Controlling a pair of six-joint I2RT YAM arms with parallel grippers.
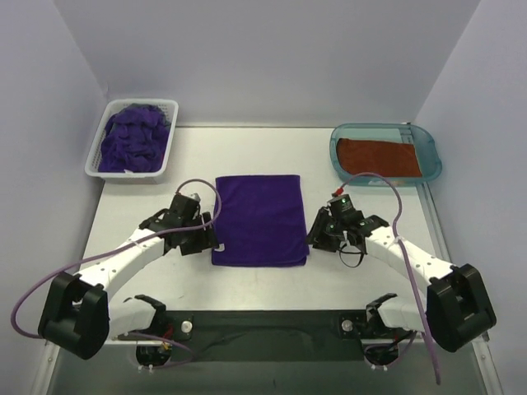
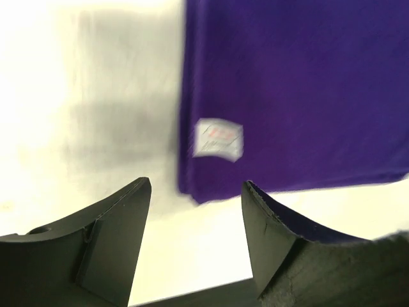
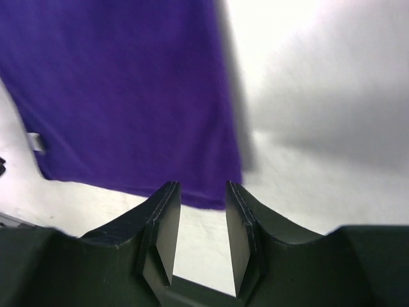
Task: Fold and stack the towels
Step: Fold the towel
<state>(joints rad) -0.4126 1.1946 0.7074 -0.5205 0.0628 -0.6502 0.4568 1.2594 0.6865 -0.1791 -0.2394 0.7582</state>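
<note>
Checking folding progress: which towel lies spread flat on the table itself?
The lone purple towel on the table. The other purple towels are crumpled in the basket; the orange towel lies in the tray.

A folded purple towel [image 1: 259, 220] lies flat on the table [image 1: 370, 284], the left gripper [image 1: 216, 244] and right gripper [image 1: 318, 241] beside its near corners. Far left a white basket [image 1: 123, 175] holds crumpled purple towels [image 1: 133, 140]; far right a teal tray [image 1: 431, 156] holds a flat orange towel [image 1: 379, 156].

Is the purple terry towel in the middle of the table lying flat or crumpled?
Flat: the purple terry towel lies as a smooth, straight-edged rectangle on the white table.
</note>
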